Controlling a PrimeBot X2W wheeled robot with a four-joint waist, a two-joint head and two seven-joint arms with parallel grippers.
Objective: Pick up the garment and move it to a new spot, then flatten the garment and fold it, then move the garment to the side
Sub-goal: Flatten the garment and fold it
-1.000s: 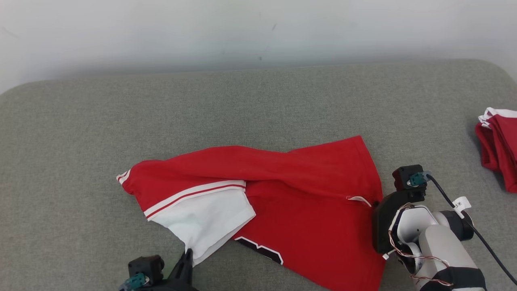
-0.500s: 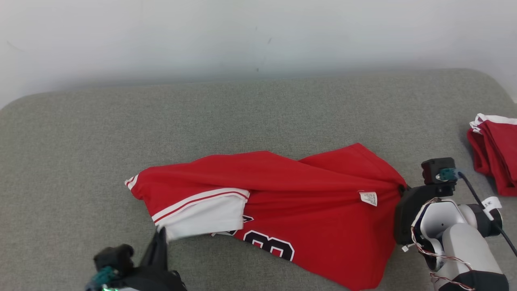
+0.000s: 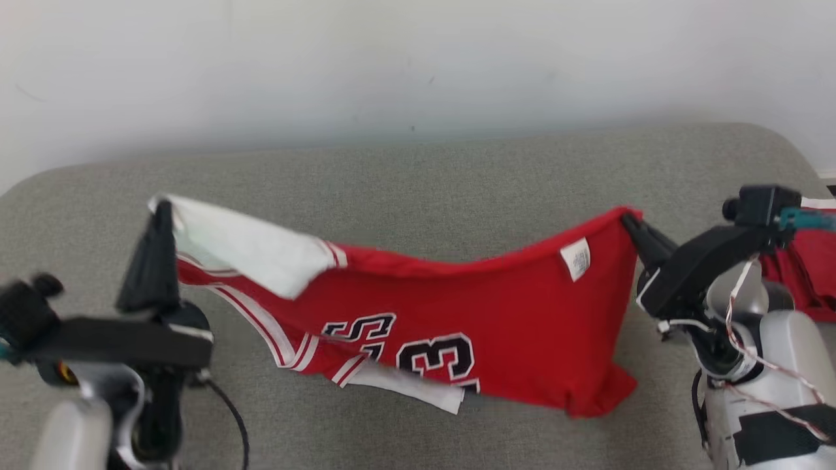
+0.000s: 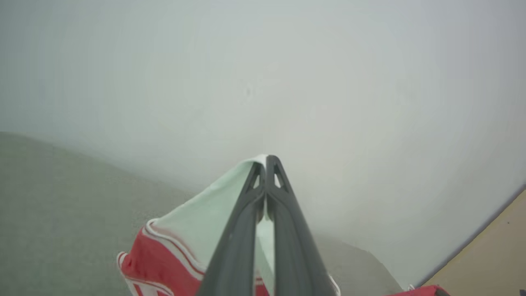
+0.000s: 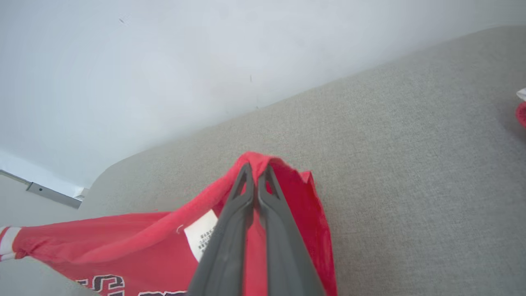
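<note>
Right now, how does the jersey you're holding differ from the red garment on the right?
The jersey hangs stretched between the left hand and right hand; the other garment lies bunched on the grey cushion. The jersey shows black numerals; the other garment shows none. Both are red with white trim.

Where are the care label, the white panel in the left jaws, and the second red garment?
care label (image 3: pixel 576 258): head view, tag's centre.
white panel (image 3: pixel 248 245): head view, middle of the white fabric.
second red garment (image 3: pixel 810 267): head view, its red cloth near the right edge.
</note>
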